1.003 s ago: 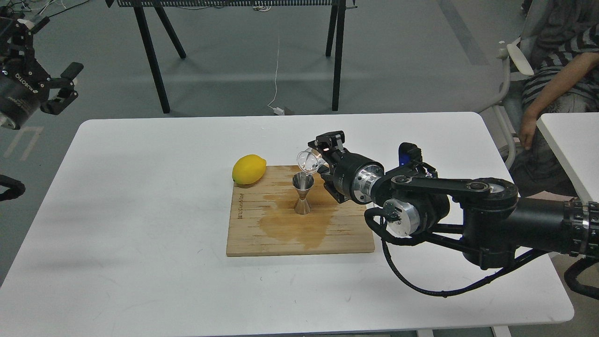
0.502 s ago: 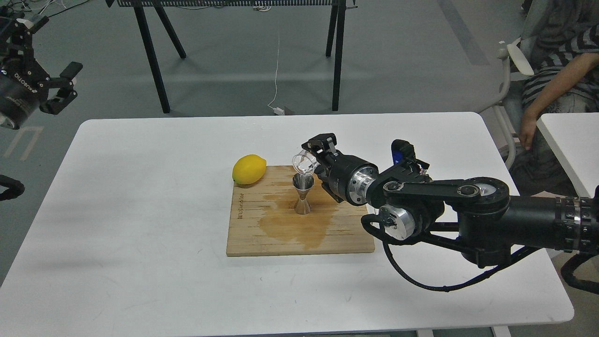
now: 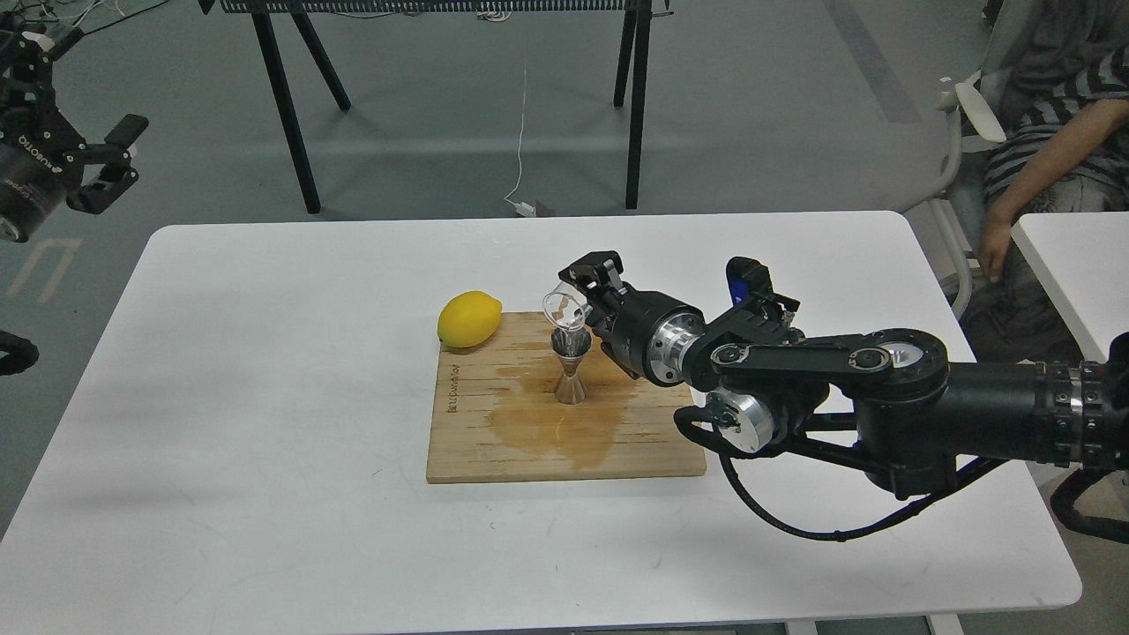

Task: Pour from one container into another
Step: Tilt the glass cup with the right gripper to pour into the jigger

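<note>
Quick count: one lemon (image 3: 469, 318), one steel jigger (image 3: 571, 369), one clear glass cup (image 3: 565, 308), and one wooden cutting board (image 3: 494, 441) with a single big wet stain (image 3: 551, 423) on it. All but the glass cup, held up in the right gripper, on one white tabletop (image 3: 265, 397). Two robot arms in view, one per side.

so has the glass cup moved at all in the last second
Yes. The glass cup, held in the right hand, has shifted left and a little lower against the fixed steel jigger, so its lip now sits right over the jigger's mouth.
</note>
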Tool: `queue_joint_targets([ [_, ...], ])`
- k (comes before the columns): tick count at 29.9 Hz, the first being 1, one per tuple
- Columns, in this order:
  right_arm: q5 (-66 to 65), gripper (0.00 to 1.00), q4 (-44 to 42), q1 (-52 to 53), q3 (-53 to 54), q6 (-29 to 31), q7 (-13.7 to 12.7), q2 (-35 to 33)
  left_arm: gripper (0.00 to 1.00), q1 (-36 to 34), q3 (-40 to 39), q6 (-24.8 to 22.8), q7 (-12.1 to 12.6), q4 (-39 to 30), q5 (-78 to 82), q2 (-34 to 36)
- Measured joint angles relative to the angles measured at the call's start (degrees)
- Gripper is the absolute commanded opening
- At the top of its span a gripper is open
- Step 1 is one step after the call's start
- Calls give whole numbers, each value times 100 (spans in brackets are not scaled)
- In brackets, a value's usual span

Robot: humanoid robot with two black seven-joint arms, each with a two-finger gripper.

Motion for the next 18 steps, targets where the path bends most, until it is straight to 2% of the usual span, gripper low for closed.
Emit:
queue_joint_targets([
  [18,-300,29,-95,137,-284,0,-2,-9,100,0,0,0,-4,0,0,-7],
])
